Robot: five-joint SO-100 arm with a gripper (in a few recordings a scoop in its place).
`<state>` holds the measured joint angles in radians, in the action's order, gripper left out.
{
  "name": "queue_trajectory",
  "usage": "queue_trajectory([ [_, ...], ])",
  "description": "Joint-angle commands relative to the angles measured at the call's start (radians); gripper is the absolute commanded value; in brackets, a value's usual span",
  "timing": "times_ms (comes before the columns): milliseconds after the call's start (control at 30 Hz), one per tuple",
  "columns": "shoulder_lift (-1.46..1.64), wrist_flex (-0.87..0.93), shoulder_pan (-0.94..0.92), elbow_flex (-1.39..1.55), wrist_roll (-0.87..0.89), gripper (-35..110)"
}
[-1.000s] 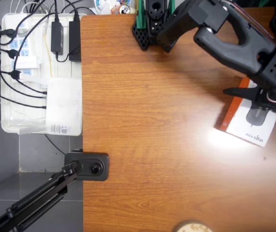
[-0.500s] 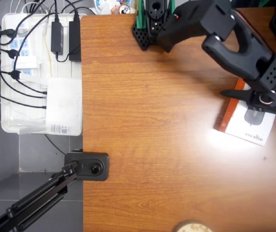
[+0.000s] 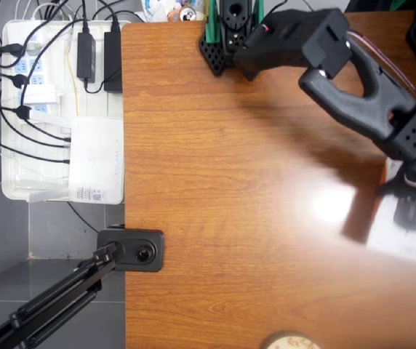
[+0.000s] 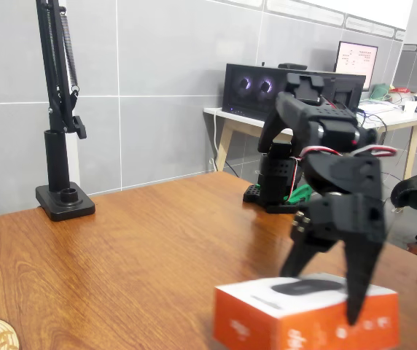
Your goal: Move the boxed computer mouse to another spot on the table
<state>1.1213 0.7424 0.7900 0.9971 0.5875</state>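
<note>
Straddling the boxed computer mouse (image 4: 307,315), the gripper (image 4: 324,297) is seen with fingers spread wide, one at each side; firm contact cannot be confirmed. The box lies blurred on the table (image 3: 230,182) near its right edge in the overhead view (apparently mid-slide), so relocation is judged underway, release remaining.

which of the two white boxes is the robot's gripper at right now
The boxed computer mouse on the wooden table, orange-sided with a mouse pictured on top; the gripper straddles it. The labelled white box sits off-table in the tray.
</note>
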Motion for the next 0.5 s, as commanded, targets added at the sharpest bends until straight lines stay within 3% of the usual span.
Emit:
queue_trajectory([
  [0,0.215,-0.054,-0.126,-0.049,-0.002,0],
  [133,0.584,-0.249,-0.365,0.327,-0.083,0],
  [233,0.841,-0.268,-0.586,0.632,-0.192,0],
  [467,1.117,0.080,-0.954,1.029,-0.236,0],
])
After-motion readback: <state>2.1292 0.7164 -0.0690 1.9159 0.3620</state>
